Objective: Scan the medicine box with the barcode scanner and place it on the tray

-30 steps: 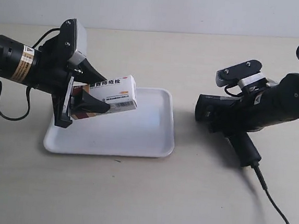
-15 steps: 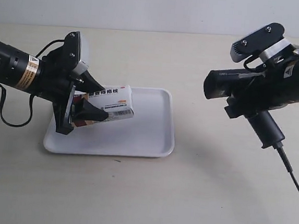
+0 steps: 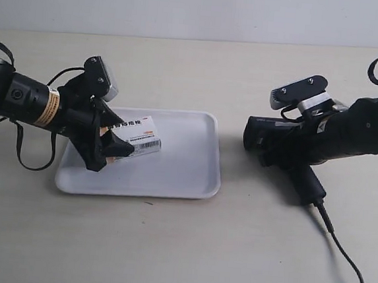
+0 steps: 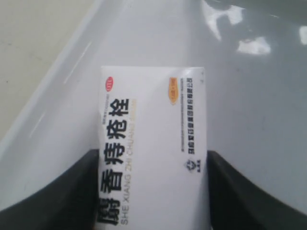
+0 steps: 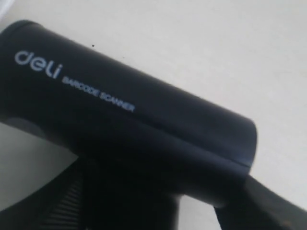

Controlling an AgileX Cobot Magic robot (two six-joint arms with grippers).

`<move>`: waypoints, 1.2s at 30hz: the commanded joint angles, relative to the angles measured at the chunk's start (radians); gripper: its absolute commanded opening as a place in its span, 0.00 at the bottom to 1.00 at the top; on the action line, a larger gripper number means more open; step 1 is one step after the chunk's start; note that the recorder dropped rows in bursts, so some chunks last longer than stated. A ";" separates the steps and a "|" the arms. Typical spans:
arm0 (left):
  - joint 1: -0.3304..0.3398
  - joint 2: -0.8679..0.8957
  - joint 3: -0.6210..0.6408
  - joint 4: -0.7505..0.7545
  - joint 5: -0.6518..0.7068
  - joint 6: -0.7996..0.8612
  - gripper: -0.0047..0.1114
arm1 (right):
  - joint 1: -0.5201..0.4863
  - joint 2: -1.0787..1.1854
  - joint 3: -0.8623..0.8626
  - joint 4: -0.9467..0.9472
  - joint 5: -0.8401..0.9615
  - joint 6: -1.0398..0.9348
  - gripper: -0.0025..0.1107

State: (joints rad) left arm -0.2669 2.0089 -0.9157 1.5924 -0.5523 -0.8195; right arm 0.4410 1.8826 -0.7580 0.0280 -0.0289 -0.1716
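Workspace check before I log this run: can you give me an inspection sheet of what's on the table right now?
Surface: pale beige table, bare apart from the items below.
Medicine box: medicine box held between the left gripper jaws, low over the tray; contact with the tray cannot be told.
Tray: white tray flat on the table.
Barcode scanner: barcode scanner held by the right gripper, head toward the tray.
Clutter: nothing seen.
Grippers: left shut on the box; right shut on the scanner.
Cables: scanner cable trails across the table; arm cable loops by the left arm.
Surroundings: plain light wall.
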 commanded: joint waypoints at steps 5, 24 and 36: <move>-0.005 -0.017 -0.003 -0.001 -0.028 -0.134 0.95 | 0.002 0.001 -0.008 0.023 -0.027 0.027 0.58; 0.004 -0.625 0.139 0.152 -0.229 -0.487 0.05 | 0.002 -0.900 0.114 0.055 0.221 0.056 0.11; 0.003 -1.040 0.572 -0.321 0.008 -0.300 0.08 | 0.002 -1.525 0.687 0.084 -0.102 0.261 0.03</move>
State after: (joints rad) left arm -0.2629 1.0549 -0.4409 1.4531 -0.6323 -1.2116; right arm 0.4410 0.4320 -0.1541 0.1015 -0.1044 0.0197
